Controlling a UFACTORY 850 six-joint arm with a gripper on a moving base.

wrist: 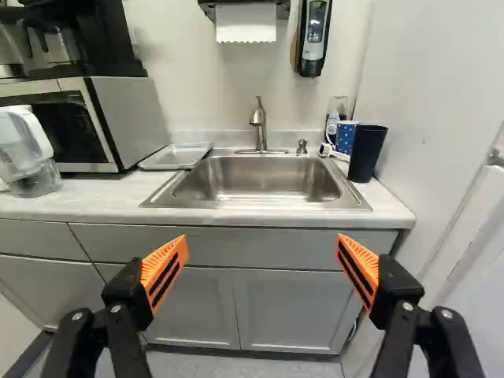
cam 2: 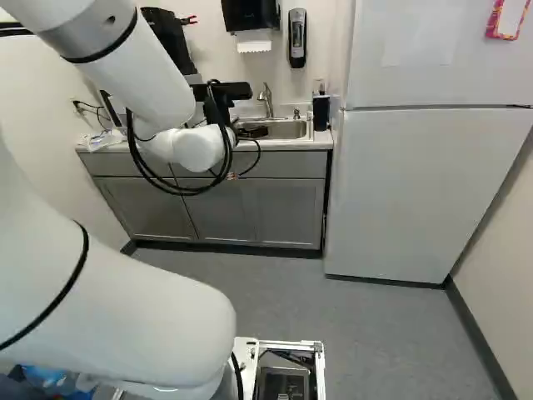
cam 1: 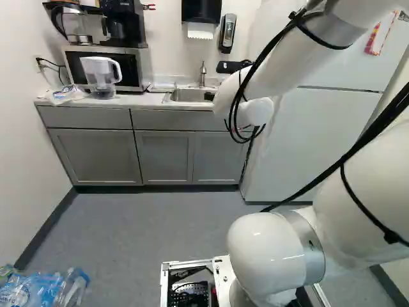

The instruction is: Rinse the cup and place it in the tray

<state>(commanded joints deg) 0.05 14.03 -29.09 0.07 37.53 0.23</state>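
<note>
The black cup [wrist: 367,154] is standing on the counter [wrist: 102,198], just beside the sink [wrist: 256,183], at the end by the fridge [cam 2: 416,183]. A blue patterned cup [wrist: 346,135] is standing behind it, near a clear bottle [wrist: 334,118]; which cup the task is meaning, I cannot tell. The tray [wrist: 178,156] is lying on the counter at the sink's other side, between the sink and the microwave [wrist: 126,118]. The faucet [wrist: 259,126] is rising behind the basin. Farther along the counter, a clear pitcher with a white lid [cam 1: 101,75] is standing in front of the microwave, and a coffee maker [cam 1: 124,22] is sitting on top of it. A paper towel dispenser [cam 1: 201,11] and a soap dispenser [cam 1: 227,33] are hanging on the wall above. The arm [cam 2: 125,71] is reaching toward the sink, and its gripper [cam 2: 226,91] is facing the basin in the wrist view, released, its orange pads [wrist: 164,272] standing wide apart and holding nothing between them. Plastic bottles [cam 1: 45,289] are lying at the near left corner of the left base view
</note>
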